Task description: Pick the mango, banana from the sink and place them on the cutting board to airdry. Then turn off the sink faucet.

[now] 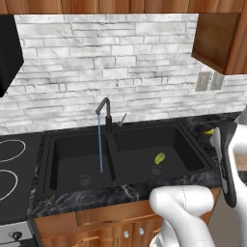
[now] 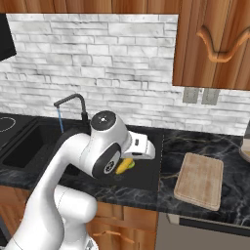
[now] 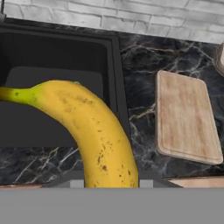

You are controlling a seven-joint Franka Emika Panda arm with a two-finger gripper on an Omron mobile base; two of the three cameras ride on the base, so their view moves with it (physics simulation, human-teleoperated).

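Note:
My gripper (image 2: 129, 161) is shut on the banana (image 3: 98, 135), a curved yellow fruit with a greenish tip, and holds it in the air over the right edge of the black sink (image 1: 72, 144). In the right base view the banana (image 2: 124, 166) pokes out below the hand. The mango (image 1: 159, 157), small and yellow-green, lies in the right basin by its drain. The tan cutting board (image 3: 186, 118) lies flat on the dark counter to the right of the sink, apart from the banana. Water runs from the black sink faucet (image 1: 103, 108) into the left basin.
A stove top (image 1: 9, 164) borders the sink on the left. Wooden cabinets (image 2: 215, 44) hang above the counter on the right. A pale object (image 2: 245, 146) stands at the right edge beyond the board. Bare marble counter (image 3: 140, 65) lies between sink and board.

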